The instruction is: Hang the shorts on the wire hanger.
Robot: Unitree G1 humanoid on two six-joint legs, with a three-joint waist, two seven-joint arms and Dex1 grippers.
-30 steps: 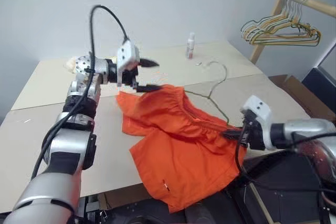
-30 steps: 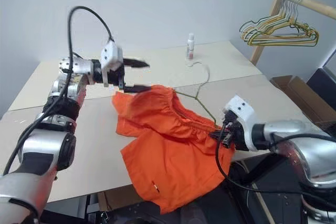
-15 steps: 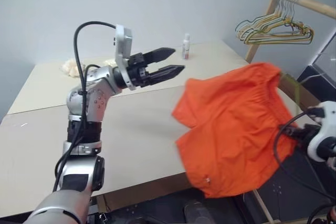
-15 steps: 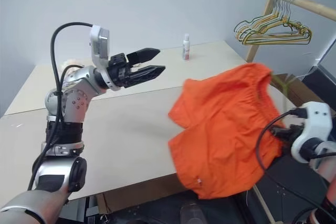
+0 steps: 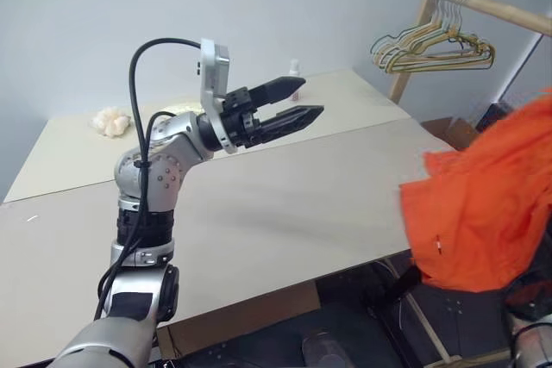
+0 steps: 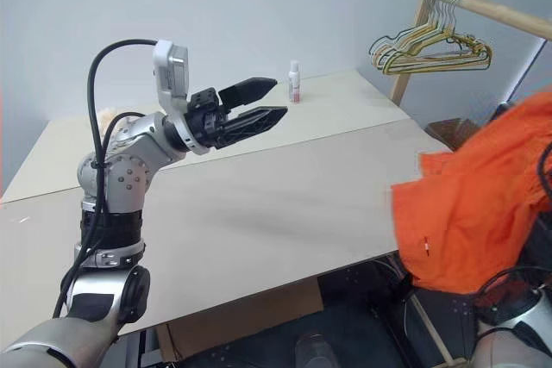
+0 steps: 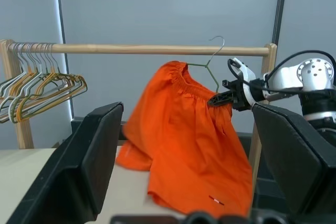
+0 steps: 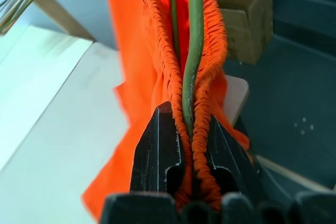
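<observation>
The bright orange shorts hang in the air past the table's right edge, off the tabletop. In the left wrist view they drape from the thin olive wire hanger, whose hook reaches up across the wooden rail, its top just above it. My right gripper is shut on the hanger wire together with the gathered waistband. My left gripper hovers open above the middle of the table, pointing toward the shorts, with nothing between its fingers.
A wooden rack at the right holds a bunch of hangers. A small bottle and a crumpled off-white thing sit at the back of the beige table. A cardboard box lies on the floor.
My right gripper has swung the shorts and hanger off the table, up and to the right. My left gripper lifted away from the shorts and stays open. The camera turned right.
</observation>
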